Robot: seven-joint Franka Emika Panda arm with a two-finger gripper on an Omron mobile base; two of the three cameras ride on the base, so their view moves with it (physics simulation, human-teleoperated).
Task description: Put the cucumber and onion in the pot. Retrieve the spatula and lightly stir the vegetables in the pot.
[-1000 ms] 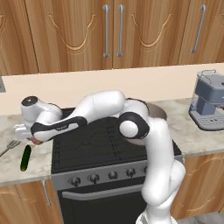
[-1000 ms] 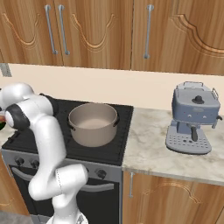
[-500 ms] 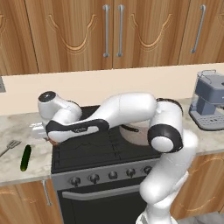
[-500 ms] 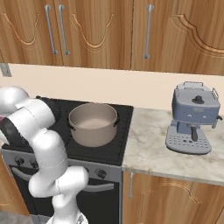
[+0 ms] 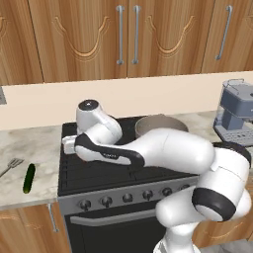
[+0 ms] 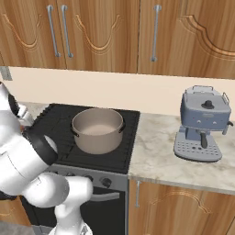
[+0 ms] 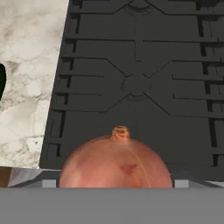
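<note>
The onion [image 7: 115, 159] fills the lower centre of the hand view, gripped in the wide-set gripper [image 5: 69, 145] over the black stove [image 7: 144, 83]. The empty pot [image 6: 97, 129] sits mid-frame; the cucumber [image 5: 29, 178] and spatula [image 5: 12, 164] lie at lower left on the counter [image 5: 29, 148].

The onion [image 7: 115, 161] is glossy reddish-orange with a paler stem nub. The cucumber [image 5: 29, 178] is dark green on a mottled beige marble table [image 5: 24, 148]. The pot [image 6: 97, 130] is beige-grey, paler inside, against the black stove [image 7: 144, 78].
</note>
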